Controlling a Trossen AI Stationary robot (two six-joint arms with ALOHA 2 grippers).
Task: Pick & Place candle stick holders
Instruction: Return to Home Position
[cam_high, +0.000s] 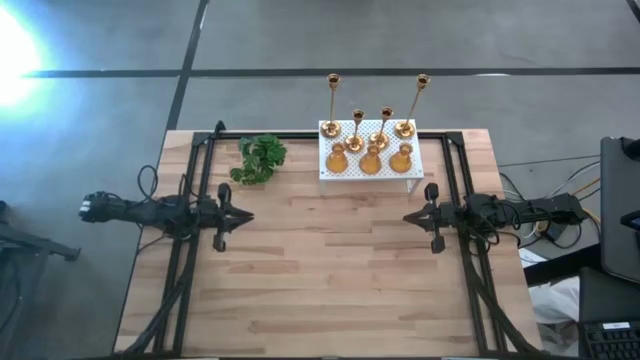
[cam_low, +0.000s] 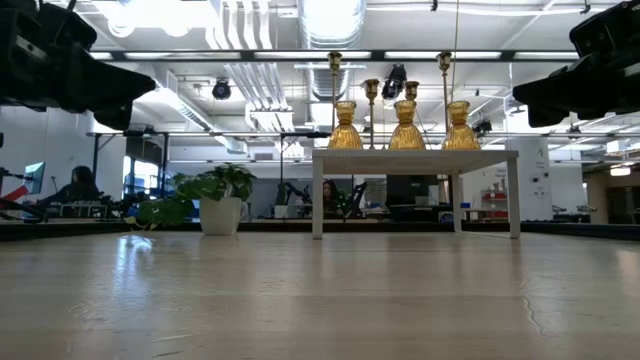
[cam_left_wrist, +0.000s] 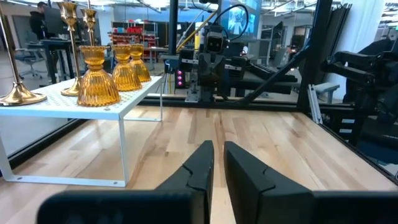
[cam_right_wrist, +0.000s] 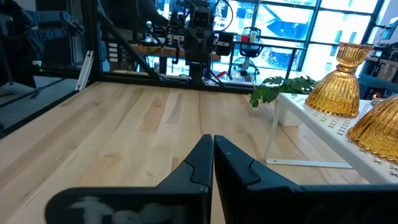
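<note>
Seven gold candle stick holders stand on a white perforated stand (cam_high: 345, 172) at the table's far middle. Four thin-stemmed ones (cam_high: 331, 105) (cam_high: 356, 130) (cam_high: 382, 125) (cam_high: 412, 105) stand on their round bases at the back. Three squat bulb-shaped ones (cam_high: 337, 158) (cam_high: 371, 160) (cam_high: 401, 158) stand in front, and also show in the low view (cam_low: 406, 126) and the left wrist view (cam_left_wrist: 99, 78). My left gripper (cam_high: 247, 215) (cam_left_wrist: 217, 155) is shut and empty at the table's left middle. My right gripper (cam_high: 408, 216) (cam_right_wrist: 212, 144) is shut and empty at the right middle. The two point at each other.
A green leafy plant (cam_high: 262, 158) stands left of the stand. Black frame rails (cam_high: 200, 180) (cam_high: 455, 170) run along the table's left, right and far sides. Bare wooden tabletop (cam_high: 325, 270) lies between and in front of the grippers. People sit in the room behind (cam_low: 78, 188).
</note>
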